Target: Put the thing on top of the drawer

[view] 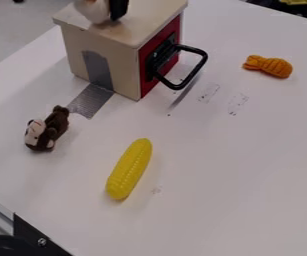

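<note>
Pale object at drawer top, faint marks, yellow corn

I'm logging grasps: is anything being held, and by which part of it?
It cannot be told: a pale thing shows at the top of the drawer beside something black, but the picture's top edge cuts both off.

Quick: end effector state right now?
End effector, beside a whitish object over the wooden drawer box: open or closed, holding or not, cannot be told.
</note>
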`<state>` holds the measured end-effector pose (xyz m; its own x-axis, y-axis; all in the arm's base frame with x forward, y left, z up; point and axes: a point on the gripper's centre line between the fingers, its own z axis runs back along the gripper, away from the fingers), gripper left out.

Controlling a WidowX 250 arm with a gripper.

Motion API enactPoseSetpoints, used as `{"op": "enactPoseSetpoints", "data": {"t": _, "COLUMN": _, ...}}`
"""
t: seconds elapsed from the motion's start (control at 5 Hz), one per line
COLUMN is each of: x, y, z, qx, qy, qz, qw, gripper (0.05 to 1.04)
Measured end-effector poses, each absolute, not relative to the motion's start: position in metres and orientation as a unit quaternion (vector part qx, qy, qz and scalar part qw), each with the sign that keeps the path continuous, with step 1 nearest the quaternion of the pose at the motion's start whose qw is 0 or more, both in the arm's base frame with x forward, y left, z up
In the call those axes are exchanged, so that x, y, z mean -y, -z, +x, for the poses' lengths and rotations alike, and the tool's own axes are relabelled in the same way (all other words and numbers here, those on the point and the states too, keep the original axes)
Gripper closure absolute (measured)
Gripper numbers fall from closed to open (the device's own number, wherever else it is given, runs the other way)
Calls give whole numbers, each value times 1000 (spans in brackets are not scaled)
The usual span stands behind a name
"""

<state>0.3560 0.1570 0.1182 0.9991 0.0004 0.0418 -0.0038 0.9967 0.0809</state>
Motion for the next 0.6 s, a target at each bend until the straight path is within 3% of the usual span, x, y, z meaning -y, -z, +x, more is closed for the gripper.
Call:
{"op": "enactPoseSetpoints", "data": {"t": 0.2, "x": -155, "y": -136, "z": 360, "qx": 23, "qy": 9, "qz": 32, "qw": 999, "gripper": 79}}
{"op": "enactPoseSetpoints", "data": {"t": 0.6, "x": -152, "y": -169, "z": 359, "qx": 19, "qy": 31, "qz": 6, "qw": 999, "gripper": 83}}
